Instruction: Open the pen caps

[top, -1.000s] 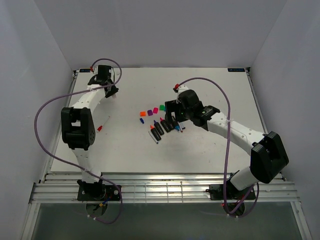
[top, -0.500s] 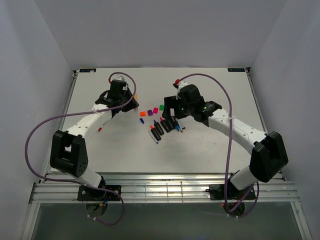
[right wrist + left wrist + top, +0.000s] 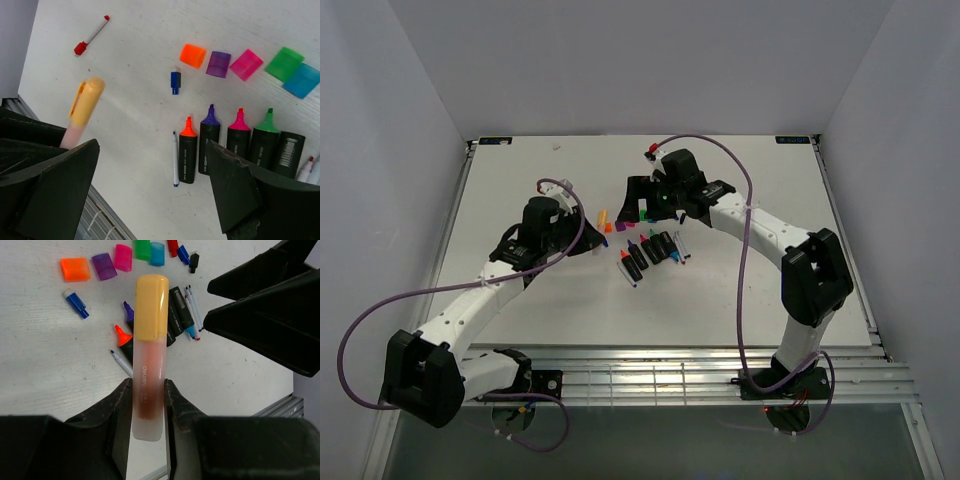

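My left claw point(image 3: 148, 390) is clamped on the frosted pink pen point(image 3: 147, 365) by its barrel, its yellow plastic cap point(image 3: 152, 305) jutting forward over the table point(image 3: 50, 365). My right claw point(image 3: 150, 150) gapes wide, empty, nearby. I should pinch only the cap, then pull straight along the barrel.

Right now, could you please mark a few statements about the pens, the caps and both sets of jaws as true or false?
1. The left jaws grip a pen with its yellow cap on. True.
2. The orange highlighter is capped. False: its tip is bare, and the orange cap lies apart from it on the table.
3. The right jaws are shut on a cap. False: they stand open, holding nothing.
4. The purple cap lies between the orange cap and the pink cap. True.
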`<state>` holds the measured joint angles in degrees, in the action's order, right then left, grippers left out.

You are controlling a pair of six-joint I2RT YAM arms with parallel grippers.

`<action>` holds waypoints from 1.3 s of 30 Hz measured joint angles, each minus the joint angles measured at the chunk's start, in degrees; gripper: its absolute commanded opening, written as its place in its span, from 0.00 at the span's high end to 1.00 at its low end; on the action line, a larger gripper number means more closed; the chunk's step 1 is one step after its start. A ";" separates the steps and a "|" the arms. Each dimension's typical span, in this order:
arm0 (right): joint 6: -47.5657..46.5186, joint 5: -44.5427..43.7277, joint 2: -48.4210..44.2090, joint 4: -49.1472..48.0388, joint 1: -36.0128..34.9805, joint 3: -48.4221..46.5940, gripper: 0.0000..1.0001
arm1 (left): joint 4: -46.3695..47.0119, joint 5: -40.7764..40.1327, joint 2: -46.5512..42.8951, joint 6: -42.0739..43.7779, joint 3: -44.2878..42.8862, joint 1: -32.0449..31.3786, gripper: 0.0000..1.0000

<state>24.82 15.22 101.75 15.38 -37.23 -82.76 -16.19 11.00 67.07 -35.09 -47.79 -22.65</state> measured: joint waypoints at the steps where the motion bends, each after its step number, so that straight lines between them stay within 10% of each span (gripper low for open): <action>1: 0.59 0.76 0.55 -0.96 0.00 -0.07 0.06 | 0.22 0.24 -0.48 0.15 0.83 0.00 1.00; 31: 14.93 13.51 10.86 -14.10 -2.05 -1.86 0.21 | 3.02 0.57 -1.09 1.75 5.33 -2.93 1.00; 39: 16.87 15.54 12.31 -16.46 -2.97 -1.77 0.47 | 3.37 0.13 -0.85 1.90 5.33 -3.39 1.00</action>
<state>41.69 30.76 114.06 -1.08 -40.21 -84.53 -12.82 11.14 66.22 -33.19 -42.46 -26.04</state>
